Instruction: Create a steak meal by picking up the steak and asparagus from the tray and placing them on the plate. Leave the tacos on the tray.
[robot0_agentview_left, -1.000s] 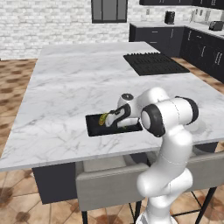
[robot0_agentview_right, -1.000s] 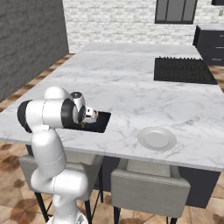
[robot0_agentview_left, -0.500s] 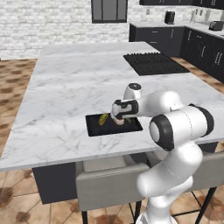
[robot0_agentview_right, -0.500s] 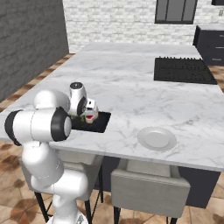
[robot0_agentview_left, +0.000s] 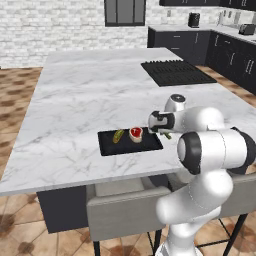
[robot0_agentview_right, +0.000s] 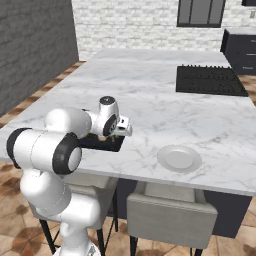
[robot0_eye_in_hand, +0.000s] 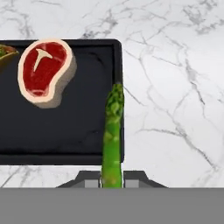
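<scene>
Gripper clamped on asparagus, lifted above the tray's edge.
Marble counter carries the tray; plate sits well apart from the tray. Steak lies on the tray, taco just beside it, also on the tray.

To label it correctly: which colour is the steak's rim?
Pale cream around the red steak, best in the hand view.

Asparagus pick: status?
Gripper shut on asparagus, lifted over tray edge. Steak and tacos on tray. Plate bare; counter between shows no obstacle.
</scene>
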